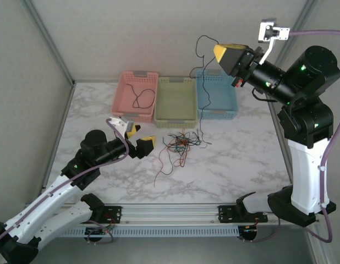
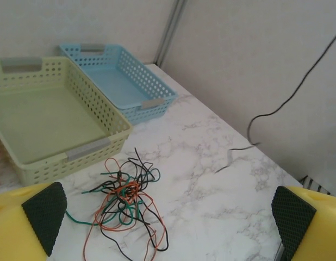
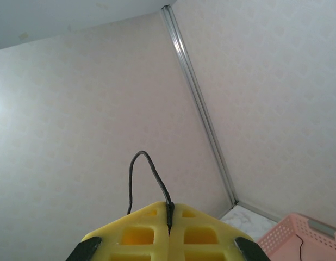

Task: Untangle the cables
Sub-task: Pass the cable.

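A tangle of black, red-orange and teal cables point(image 1: 180, 144) lies mid-table in front of the baskets, and the left wrist view has the tangle point(image 2: 124, 196) low and left of centre. My left gripper point(image 1: 141, 137) hovers just left of it, open wide, with nothing between its black pads point(image 2: 45, 215). My right gripper point(image 1: 218, 52) is raised high over the blue basket, shut on one black cable point(image 3: 141, 157) pinched at its tips point(image 3: 169, 209). That cable point(image 1: 204, 99) hangs down across the blue basket, and its end point(image 2: 233, 157) trails on the marble.
Three baskets stand in a row at the back: pink point(image 1: 121, 91) with a loose black cable point(image 1: 141, 96) inside, green point(image 1: 175, 80) and blue point(image 1: 230, 104). The left wrist view has the green basket point(image 2: 92, 147) and the blue one point(image 2: 151, 100) behind the tangle.
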Tool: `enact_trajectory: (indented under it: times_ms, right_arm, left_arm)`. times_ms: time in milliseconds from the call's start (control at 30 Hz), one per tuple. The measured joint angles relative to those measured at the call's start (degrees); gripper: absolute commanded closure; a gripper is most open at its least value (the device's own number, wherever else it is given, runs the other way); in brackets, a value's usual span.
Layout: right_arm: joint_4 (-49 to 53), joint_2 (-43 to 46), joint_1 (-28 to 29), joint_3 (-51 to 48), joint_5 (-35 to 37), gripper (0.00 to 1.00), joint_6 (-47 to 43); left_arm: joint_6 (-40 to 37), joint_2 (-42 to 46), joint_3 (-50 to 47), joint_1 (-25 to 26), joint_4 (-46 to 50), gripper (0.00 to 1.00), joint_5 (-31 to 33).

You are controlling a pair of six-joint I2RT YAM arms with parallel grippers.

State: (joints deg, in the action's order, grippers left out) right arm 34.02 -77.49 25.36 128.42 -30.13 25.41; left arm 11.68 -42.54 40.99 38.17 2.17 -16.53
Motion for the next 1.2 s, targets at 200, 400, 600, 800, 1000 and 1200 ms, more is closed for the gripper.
enact_trajectory:
  times_ms: [200, 400, 600, 800, 1000, 1200]
  right_arm:
    - [-0.98, 0.00, 0.00, -0.09, -0.15, 1.00, 2.32]
    - [-1.75, -0.55, 0.00, -0.17, 0.55, 1.00, 3.76]
    - [-3.67, -6.60, 0.00, 3.69, 2.69, 1.00, 7.43]
    - [-5.95, -16.09, 0.35, 9.53, 3.43, 1.00, 12.68]
    - [-4.13, -18.73, 2.19, 10.58, 3.50, 1.00, 13.38]
    - [-4.07, -17.94, 4.72, 10.29, 3.28, 1.00, 13.18]
  left_arm:
    - [0.55, -0.72, -1.68, 0.00, -7.39, 0.00, 0.35]
    - [4.04, -10.43, 2.27, 0.00, -4.85, 0.00, 3.30]
    - [8.09, -8.57, 1.77, -0.15, 1.01, 0.00, 10.32]
    - [7.82, -6.73, 0.94, -0.13, 1.97, 0.00, 7.39]
    - [0.44, -12.02, 14.05, -0.13, 3.67, 0.00, 1.95]
    - [-7.41, -23.50, 31.95, 0.04, 1.57, 0.00, -2.80]
